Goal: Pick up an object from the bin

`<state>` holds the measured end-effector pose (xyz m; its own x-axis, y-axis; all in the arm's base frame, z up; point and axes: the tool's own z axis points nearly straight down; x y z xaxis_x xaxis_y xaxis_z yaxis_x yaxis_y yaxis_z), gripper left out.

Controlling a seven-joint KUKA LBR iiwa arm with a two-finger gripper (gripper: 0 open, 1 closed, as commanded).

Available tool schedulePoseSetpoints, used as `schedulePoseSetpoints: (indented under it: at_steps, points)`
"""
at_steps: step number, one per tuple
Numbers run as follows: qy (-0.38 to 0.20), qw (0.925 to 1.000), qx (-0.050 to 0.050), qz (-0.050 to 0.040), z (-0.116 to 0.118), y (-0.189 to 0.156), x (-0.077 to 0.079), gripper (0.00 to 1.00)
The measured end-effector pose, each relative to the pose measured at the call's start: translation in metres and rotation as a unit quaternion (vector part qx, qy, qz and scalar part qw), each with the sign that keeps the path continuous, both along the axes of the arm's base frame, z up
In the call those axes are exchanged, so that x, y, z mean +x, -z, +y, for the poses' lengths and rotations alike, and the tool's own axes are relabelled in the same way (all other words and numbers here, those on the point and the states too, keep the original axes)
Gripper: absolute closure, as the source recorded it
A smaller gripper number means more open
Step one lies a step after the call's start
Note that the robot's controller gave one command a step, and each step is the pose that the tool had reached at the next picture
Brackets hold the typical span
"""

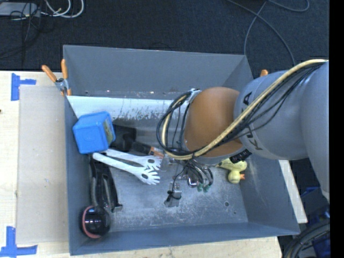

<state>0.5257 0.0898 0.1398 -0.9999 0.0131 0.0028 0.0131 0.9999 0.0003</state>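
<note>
Hanging over bare bin floor (215, 208) beside white plastic fork (129, 165) — gripper (173, 196), grip state unclear.

Blue box (92, 132) sitting left of frame | white forked utensils (129, 165) lying just below it | black tool (103, 188), dark round object (95, 221) lying lower left | yellow duck (235, 171) sitting right of centre

Robotics lab, grey arm (301, 130) with bundled cables (252, 108) over a metal bin (156, 74) of odd small things, loose wires (59, 0) on the dark floor (161, 23) behind.
</note>
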Motion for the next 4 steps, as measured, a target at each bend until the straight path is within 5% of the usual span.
schedulePoseSetpoints:
  at_steps: [2, 3, 4]
  points:
    - [-0.008, 1.0, -0.001, -0.0019, 0.007, 0.008, 0.002, 0.0]
    - [-0.071, 0.9975, 0.0, -0.0019, 0.021, 0.033, 0.037, 0.0]
    - [-0.032, 0.9995, 0.0, 0.0007, 0.079, 0.05, 0.051, 0.0]
